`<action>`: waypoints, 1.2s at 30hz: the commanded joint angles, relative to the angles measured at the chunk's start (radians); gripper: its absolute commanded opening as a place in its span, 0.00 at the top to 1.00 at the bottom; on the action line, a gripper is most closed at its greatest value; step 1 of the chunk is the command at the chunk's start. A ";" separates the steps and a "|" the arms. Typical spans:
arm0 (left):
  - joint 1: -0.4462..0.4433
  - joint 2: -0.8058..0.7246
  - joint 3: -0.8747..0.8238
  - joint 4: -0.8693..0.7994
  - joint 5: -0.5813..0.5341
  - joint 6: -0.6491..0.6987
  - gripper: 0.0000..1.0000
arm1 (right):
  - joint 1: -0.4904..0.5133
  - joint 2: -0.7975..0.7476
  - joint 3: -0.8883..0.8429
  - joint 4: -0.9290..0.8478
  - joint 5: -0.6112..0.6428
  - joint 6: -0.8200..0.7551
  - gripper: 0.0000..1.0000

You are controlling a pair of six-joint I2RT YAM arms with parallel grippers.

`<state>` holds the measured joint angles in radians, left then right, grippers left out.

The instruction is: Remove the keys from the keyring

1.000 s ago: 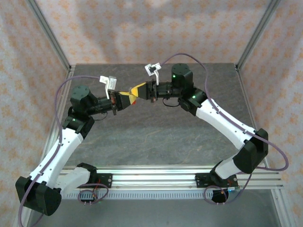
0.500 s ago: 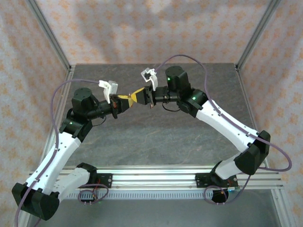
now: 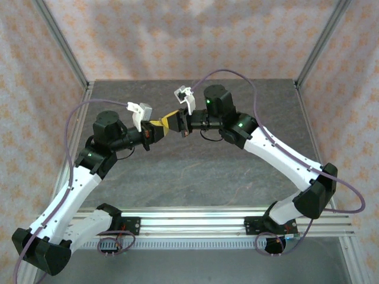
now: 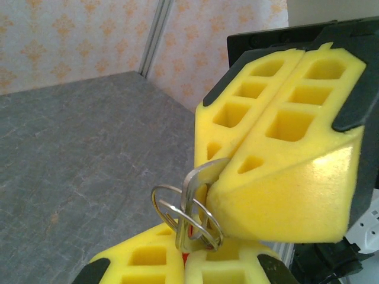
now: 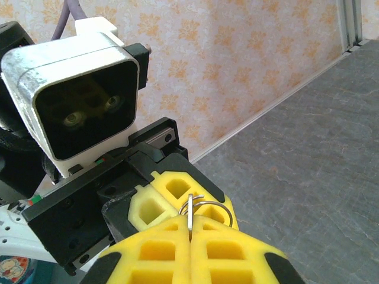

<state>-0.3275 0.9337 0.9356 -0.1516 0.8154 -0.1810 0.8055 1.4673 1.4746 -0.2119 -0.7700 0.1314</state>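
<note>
Mottled grey table (image 3: 195, 171) under yellow foam: left pincer (image 3: 160, 125) tight on red keyring (image 4: 185, 258), right pincer (image 3: 172, 120) on silvery key (image 4: 198, 177).

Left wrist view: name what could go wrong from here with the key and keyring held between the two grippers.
1. The key seems pinched only at the very tips of the right gripper; a tug could slip it out and drop it onto the table.
2. The left gripper grips the keyring low, by its red end; pulling straight apart may bend the thin wire loops rather than thread the key off.
</note>
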 commanded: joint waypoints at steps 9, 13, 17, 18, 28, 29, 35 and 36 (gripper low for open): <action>-0.007 -0.044 0.004 0.027 -0.076 0.033 0.76 | 0.012 -0.030 -0.010 0.076 -0.070 0.053 1.00; -0.007 -0.058 -0.011 0.026 -0.084 0.041 0.60 | -0.020 -0.043 -0.028 0.119 -0.096 0.078 1.00; -0.007 -0.075 -0.027 0.033 -0.092 0.045 0.48 | -0.053 -0.055 -0.050 0.161 -0.128 0.102 1.00; -0.008 -0.081 -0.032 0.035 -0.099 0.046 0.45 | -0.064 -0.058 -0.058 0.177 -0.139 0.113 1.00; -0.001 -0.124 -0.050 0.042 -0.103 0.033 0.29 | -0.133 -0.062 -0.092 0.257 -0.269 0.137 1.00; 0.004 -0.124 -0.048 0.046 -0.093 0.025 0.28 | -0.141 -0.061 -0.098 0.269 -0.287 0.142 1.00; 0.102 -0.084 -0.040 0.206 0.107 -0.158 0.22 | -0.192 -0.044 -0.121 0.348 -0.450 0.168 1.00; 0.121 -0.070 -0.040 0.260 0.151 -0.212 0.22 | -0.198 -0.038 -0.121 0.346 -0.473 0.165 1.00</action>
<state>-0.2466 0.8421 0.8879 -0.0582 0.8280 -0.2508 0.6212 1.4368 1.3563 0.0517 -1.1206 0.2871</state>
